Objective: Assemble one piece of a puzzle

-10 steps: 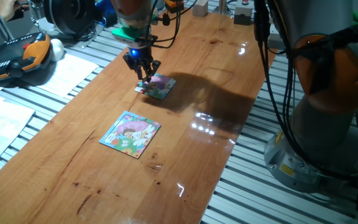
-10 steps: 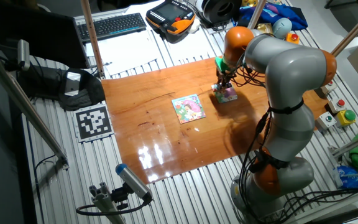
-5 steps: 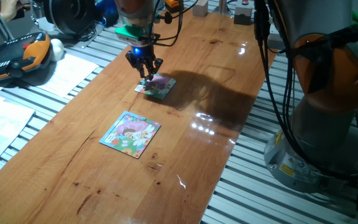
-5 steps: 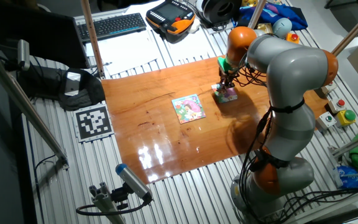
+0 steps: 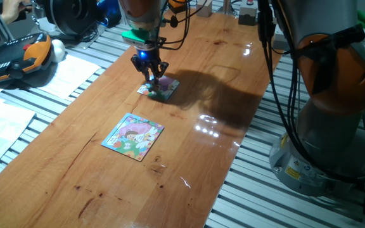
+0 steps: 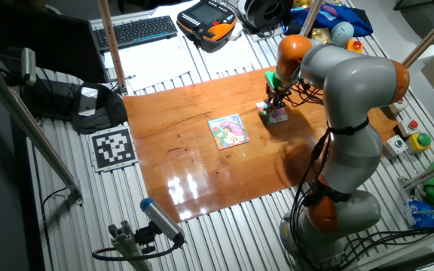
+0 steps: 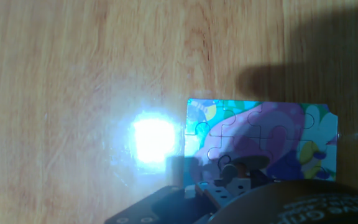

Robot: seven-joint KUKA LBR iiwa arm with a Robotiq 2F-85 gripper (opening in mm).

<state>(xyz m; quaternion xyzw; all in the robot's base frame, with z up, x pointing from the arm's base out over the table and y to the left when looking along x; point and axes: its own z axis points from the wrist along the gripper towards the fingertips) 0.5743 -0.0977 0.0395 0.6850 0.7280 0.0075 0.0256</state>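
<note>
- The gripper (image 5: 149,75) is hanging right over the puzzle (image 5: 159,87), the small pink, purple and green square on the wooden tabletop (image 5: 189,133).
- A second ago the gripper was already over the puzzle, in about the same spot. Now it is moving down and sliding a little over the puzzle.
- I am guessing this means the arm is not pulling away yet.
- The fingers are looking close together in the fixed views, though they are small there. In the hand view the fingers are hidden by a dark shape at the bottom. Still, the gripper is clenched, not let go.
- The piece, the tiny pale teal one, is not showing loose anywhere on the tabletop around the puzzle. It may be sitting in the puzzle now, or it may be between the fingers. I cannot tell which.
- In the hand view the puzzle (image 7: 261,140) is showing a teal and green corner with jigsaw lines. A bright light spot is glowing on the wood just left of the puzzle.
- The bigger puzzle with the light-blue border (image 5: 134,136) is lying well apart from the small puzzle, nearer the camera in that fixed view. Nothing is touching it.
- In the other fixed view the gripper (image 6: 274,104) is again right above the puzzle (image 6: 275,114).
</note>
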